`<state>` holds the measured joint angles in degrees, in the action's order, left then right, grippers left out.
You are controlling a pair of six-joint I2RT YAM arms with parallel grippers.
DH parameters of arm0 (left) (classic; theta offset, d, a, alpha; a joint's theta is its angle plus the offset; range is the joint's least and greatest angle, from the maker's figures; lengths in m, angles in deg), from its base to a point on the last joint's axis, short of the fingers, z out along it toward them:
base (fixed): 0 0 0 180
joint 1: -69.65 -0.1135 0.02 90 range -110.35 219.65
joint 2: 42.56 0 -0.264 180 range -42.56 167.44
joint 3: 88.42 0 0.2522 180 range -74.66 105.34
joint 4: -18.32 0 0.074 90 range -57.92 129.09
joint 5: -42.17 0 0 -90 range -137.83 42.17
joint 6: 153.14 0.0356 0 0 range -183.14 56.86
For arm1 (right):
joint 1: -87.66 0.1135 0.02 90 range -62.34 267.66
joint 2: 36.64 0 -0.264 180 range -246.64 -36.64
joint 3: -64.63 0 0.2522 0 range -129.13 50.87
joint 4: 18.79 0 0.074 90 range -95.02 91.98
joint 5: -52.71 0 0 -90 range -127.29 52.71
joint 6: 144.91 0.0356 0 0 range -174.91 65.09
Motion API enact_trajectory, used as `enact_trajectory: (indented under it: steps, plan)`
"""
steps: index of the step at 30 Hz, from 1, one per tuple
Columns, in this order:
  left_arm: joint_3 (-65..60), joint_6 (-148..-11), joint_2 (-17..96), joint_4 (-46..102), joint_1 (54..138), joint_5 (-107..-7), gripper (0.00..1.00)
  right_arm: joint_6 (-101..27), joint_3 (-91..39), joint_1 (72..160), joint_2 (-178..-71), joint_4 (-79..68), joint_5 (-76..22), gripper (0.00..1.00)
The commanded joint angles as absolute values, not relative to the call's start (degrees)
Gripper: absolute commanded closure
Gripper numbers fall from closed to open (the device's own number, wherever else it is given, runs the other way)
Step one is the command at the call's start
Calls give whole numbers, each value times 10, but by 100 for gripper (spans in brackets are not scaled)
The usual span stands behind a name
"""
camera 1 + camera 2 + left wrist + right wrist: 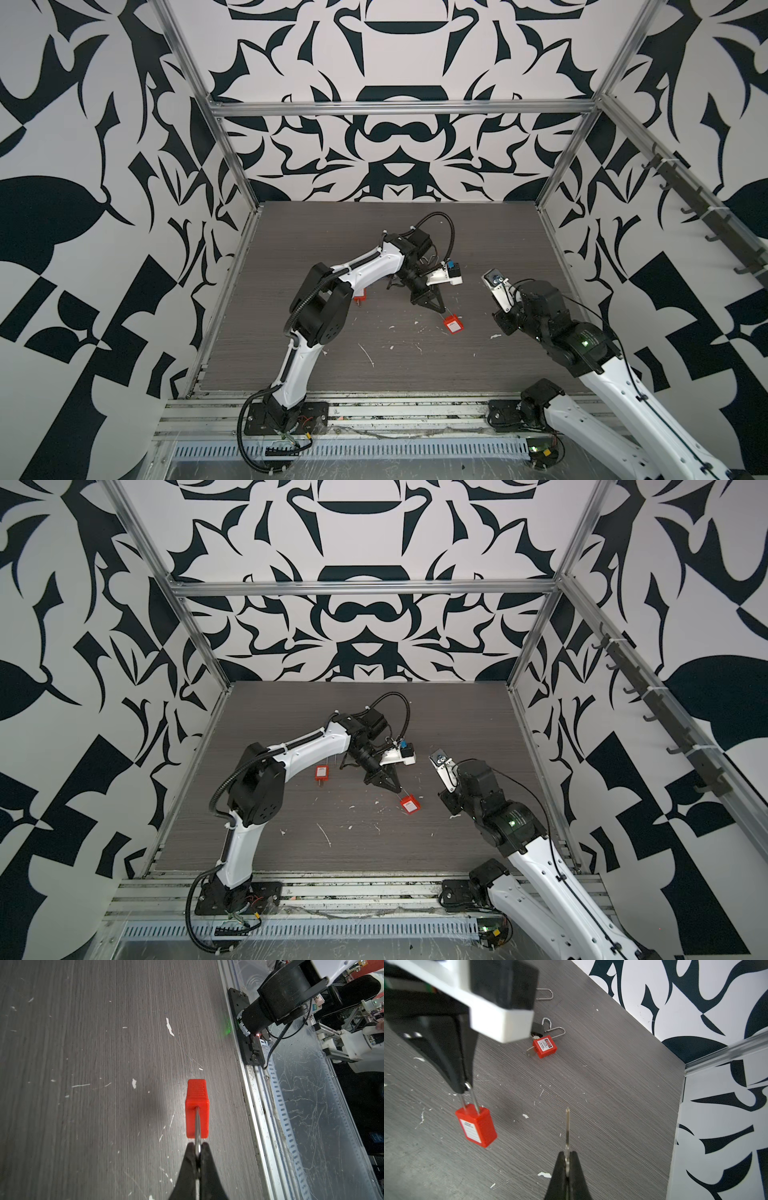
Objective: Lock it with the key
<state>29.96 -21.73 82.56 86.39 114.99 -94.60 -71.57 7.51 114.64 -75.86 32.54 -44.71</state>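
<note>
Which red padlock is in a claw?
The hanging red padlock, pinched by its shackle in the left claw. The other red padlock lies flat on the table, ungripped, beside a black padlock.

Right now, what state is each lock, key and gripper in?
left gripper: shut on hanging padlock, by shackle.
hanging padlock: body down, no key sticking out.
right gripper: shut on key.
key: blade forward, not in any lock.
second red padlock: lying on table.
black padlock: on table, partly hidden.

White arm links (300,363), black joints (324,307), corrugated cable (239,428).
</note>
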Motion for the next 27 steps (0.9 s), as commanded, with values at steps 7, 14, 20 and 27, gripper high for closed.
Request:
enact_trajectory:
  steps: [7,14,20,27]
  plan:
    - [387,-236,907,935,1170,-932,100,-730,87,1146,-739,309,-397,100]
    - [432,-251,951,921,1190,-884,99,-700,97,1145,-739,287,-389,100]
    - [480,-278,989,892,1205,-841,96,-656,55,1146,-781,320,-410,100]
    - [543,-278,1038,889,1218,-808,92,-643,49,1146,-782,304,-397,100]
